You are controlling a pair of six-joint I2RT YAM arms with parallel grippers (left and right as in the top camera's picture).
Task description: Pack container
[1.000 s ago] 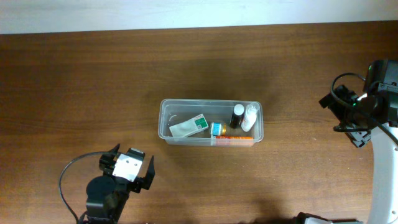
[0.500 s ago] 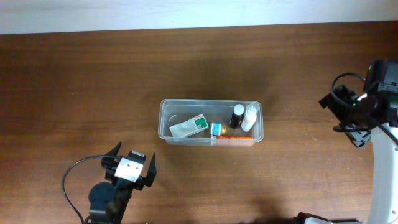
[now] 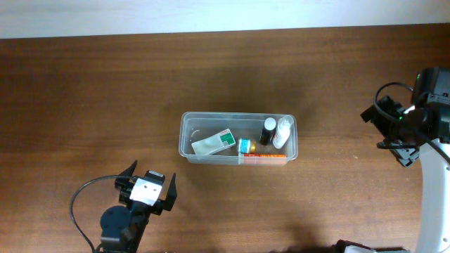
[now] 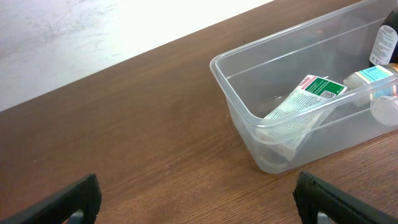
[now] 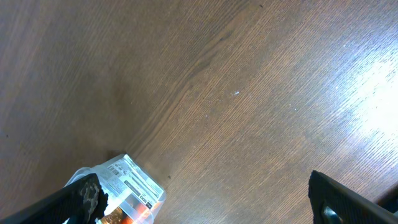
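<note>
The clear container [image 3: 187, 147] stands at the middle of the brown table. It holds a green-and-white box [image 3: 215, 143], a blue-capped bottle [image 3: 244, 145], a black bottle [image 3: 268, 131], a white bottle [image 3: 282, 132] and an orange item [image 3: 264, 159]. My left gripper [image 3: 150, 180] is open and empty, near the front edge, left of and apart from the container. The left wrist view shows the container [image 4: 219, 70] with the box [image 4: 305, 101] ahead of the left gripper [image 4: 199, 202]. My right gripper [image 3: 385, 135] is open and empty, far right of the container. The right wrist view shows a container corner [image 5: 127, 180] by the right gripper [image 5: 208, 202].
A white wall strip [image 3: 211, 14] runs along the far edge of the table. The left arm's black cable [image 3: 77, 200] loops by the front left edge. The right arm's white link [image 3: 434, 183] stands at the right edge.
The left gripper drew back slightly toward the front edge and straightened a second ago, then stayed still. The right arm and the container's contents have not moved.
</note>
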